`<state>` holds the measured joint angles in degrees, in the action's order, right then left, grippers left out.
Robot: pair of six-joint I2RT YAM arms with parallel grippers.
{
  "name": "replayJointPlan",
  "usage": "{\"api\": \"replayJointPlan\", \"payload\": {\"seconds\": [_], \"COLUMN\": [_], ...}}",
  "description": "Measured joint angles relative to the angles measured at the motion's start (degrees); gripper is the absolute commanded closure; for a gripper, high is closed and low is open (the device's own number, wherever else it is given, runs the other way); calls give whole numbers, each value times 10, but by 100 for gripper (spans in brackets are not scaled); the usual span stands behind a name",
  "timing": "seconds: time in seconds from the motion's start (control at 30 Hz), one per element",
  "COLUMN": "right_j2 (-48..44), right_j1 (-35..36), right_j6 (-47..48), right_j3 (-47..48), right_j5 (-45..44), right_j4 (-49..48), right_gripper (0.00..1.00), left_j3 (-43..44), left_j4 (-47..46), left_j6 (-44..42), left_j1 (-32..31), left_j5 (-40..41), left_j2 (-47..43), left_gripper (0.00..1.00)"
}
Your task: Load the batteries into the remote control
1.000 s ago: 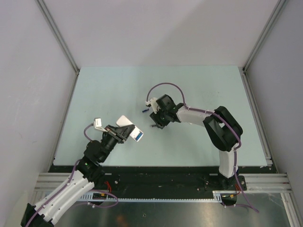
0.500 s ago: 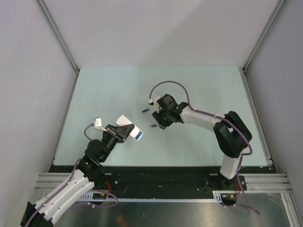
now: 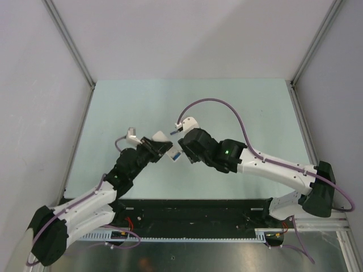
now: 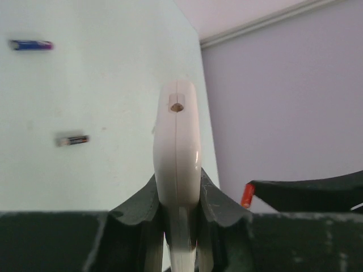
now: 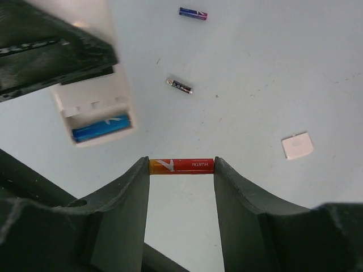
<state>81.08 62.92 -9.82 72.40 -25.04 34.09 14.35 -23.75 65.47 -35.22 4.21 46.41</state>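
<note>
**Red cell pinched end to end at the remote's open bay**

The right claw [image 5: 181,170] gripped the red battery [image 5: 181,166] by its two flat ends, and the label read "HUATAI". Ahead and to the left of that claw, the left claw [image 4: 177,191] was clamped on the remote control [image 5: 96,105], whose open bay held a blue battery [image 5: 101,128]. The red cell looked light, rigid and slick, so it could probably pivot or pop free. Holding it by the ends suited it. Further ahead of the right claw lay a dark grey battery [image 5: 180,85] and a purple battery [image 5: 193,13], their print unreadable.
</note>
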Motion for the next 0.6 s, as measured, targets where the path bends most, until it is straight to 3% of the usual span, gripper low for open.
{"api": "replayJointPlan", "payload": {"seconds": [0.17,0.6], "right_j2": [-3,5], "right_j1": [30,72], "right_j6": [-40,-96], "right_j3": [16,101], "right_j5": [-50,-116], "right_j4": [23,65], "right_gripper": [100,100], "left_j3": [59,64], "left_j4": [-43,-197], "left_j6": [15,80], "left_j1": [0,-3], "left_j5": [-44,-127], "left_j2": [68,203], "left_gripper": [100,100]}}
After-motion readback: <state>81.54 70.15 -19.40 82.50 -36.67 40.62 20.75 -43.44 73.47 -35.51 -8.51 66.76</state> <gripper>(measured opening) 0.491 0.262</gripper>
